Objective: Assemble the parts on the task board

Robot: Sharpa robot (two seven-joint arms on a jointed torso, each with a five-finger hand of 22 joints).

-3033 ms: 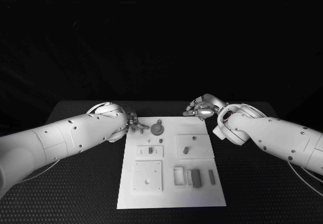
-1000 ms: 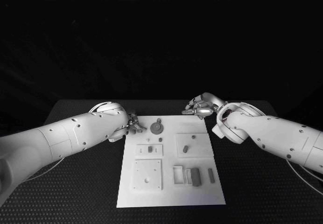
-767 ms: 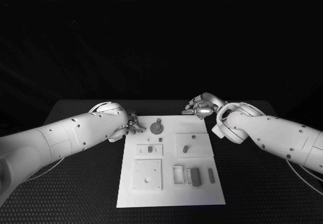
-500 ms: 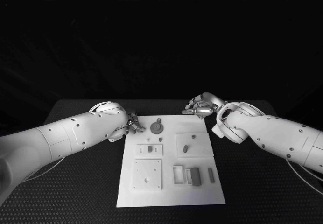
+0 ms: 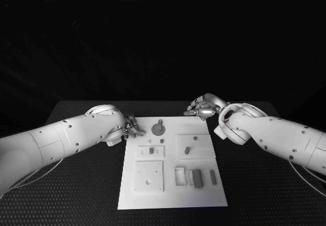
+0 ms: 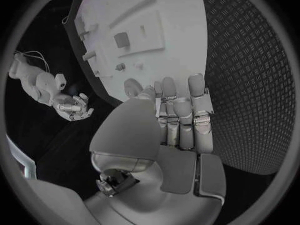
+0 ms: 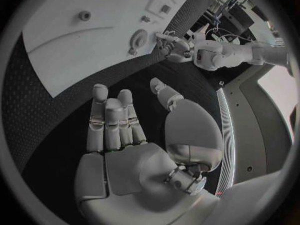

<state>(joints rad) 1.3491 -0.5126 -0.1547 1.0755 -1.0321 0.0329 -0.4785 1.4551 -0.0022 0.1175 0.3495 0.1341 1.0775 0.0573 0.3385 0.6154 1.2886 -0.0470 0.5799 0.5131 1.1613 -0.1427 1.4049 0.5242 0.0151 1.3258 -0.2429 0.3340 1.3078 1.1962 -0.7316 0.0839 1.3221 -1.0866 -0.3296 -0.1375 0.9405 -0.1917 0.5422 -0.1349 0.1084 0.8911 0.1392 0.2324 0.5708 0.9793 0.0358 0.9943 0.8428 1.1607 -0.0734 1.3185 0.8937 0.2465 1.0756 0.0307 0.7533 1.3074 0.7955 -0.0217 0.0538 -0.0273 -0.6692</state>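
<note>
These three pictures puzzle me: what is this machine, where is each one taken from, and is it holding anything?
It is a robot with two white arms, each ending in a silver robot hand. The square picture looks down from a camera on its head; the round ones come from cameras at each wrist, behind that hand. On the black table lies a white task board with small grey parts, among them a round disc-shaped part near its far edge. The left robot hand is at the board's far left corner, close to that disc. The right robot hand is at the far right corner, fingers apart. Neither holds anything, as far as the pictures show.
</note>
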